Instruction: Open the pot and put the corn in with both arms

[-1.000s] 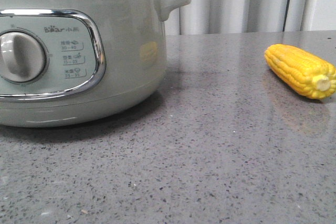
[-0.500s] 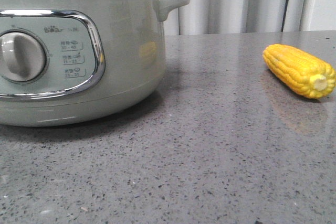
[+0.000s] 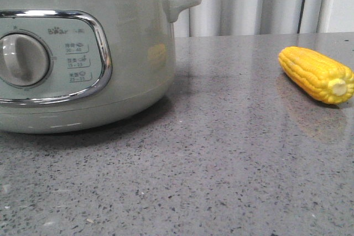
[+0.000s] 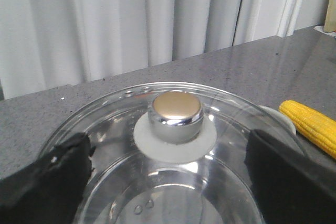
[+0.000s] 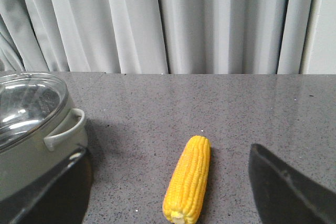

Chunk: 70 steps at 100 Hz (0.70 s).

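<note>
The large round sage-green electric pot (image 3: 83,53) sits on the speckled grey stone counter (image 3: 221,164), its clear glass lid (image 4: 173,182) with a chrome knob (image 4: 175,115) closed on top; what's inside can't be made out. The left gripper (image 4: 168,177) hangs above the lid, fingers spread wide either side of the knob. The short yellow corn cob (image 5: 188,178) lies well apart from the pot, between the right gripper's (image 5: 168,192) parted fingers.

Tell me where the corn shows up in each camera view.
Front view: the corn lies far right on the counter, apart from the pot.
Left wrist view: at the right edge, beyond the glass lid.
Right wrist view: low centre, lying between the fingers.
Shared landmark: the pot's side handle.
</note>
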### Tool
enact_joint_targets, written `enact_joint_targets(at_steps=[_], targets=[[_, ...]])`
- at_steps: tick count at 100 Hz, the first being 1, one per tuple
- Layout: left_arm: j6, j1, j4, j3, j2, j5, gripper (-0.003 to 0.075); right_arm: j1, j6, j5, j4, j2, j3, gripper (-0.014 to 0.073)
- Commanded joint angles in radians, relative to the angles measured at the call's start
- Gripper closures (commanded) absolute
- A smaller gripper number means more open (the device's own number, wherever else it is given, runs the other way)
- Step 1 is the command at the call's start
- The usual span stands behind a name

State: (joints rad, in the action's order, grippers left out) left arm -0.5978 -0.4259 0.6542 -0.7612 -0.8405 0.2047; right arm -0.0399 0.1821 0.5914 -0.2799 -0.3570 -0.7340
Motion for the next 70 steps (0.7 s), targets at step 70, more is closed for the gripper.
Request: enact_joint_targets(at_steps=[70], targets=[[-0.002, -0.157, 0.016, -0.112, -0.355, -0.459, 0.0153, 0.004, 0.013, -0.035, -0.003, -0.015, -0.029, 0.0049]])
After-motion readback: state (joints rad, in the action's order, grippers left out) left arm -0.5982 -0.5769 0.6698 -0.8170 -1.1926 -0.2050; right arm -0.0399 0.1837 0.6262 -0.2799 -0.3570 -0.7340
